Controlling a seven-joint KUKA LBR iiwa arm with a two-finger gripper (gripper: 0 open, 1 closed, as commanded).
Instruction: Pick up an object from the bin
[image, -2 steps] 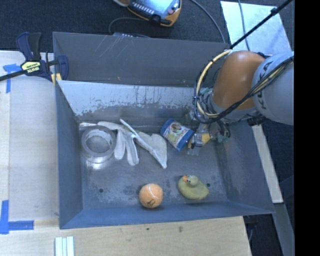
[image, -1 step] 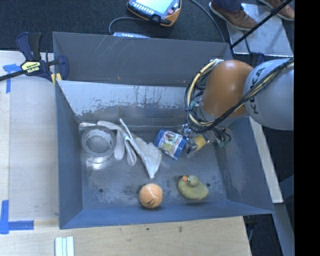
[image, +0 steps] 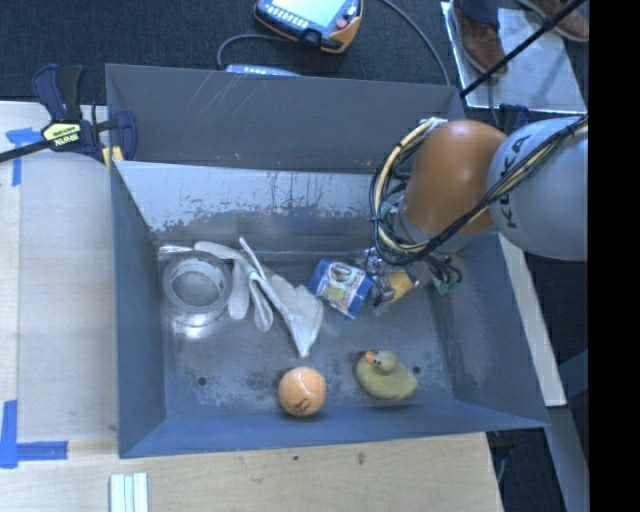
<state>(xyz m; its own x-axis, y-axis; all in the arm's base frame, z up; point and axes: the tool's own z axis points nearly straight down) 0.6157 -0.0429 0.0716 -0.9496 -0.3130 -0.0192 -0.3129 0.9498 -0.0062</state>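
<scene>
**Gripper low beside the blue packet**

One blue printed packet (image: 342, 285) lay right of the bin's middle. The gripper (image: 381, 288) was down just beside the packet's right end; whether it was spread or closed could not be told. Near the front sat one orange ball (image: 302, 390) and one yellow duck (image: 385, 377), and to the left lay one white cloth (image: 272, 297) and one roll of clear tape (image: 196, 290). The arm reached in from the right, its orange cover (image: 450, 180) ringed by cables, wrist pointing down. The grey bin (image: 250, 200) had scuffed walls

Orange ball (image: 301, 390), yellowish duck (image: 385, 377), white cloth (image: 280, 298), blue packet (image: 342, 286), perhaps printed
</scene>
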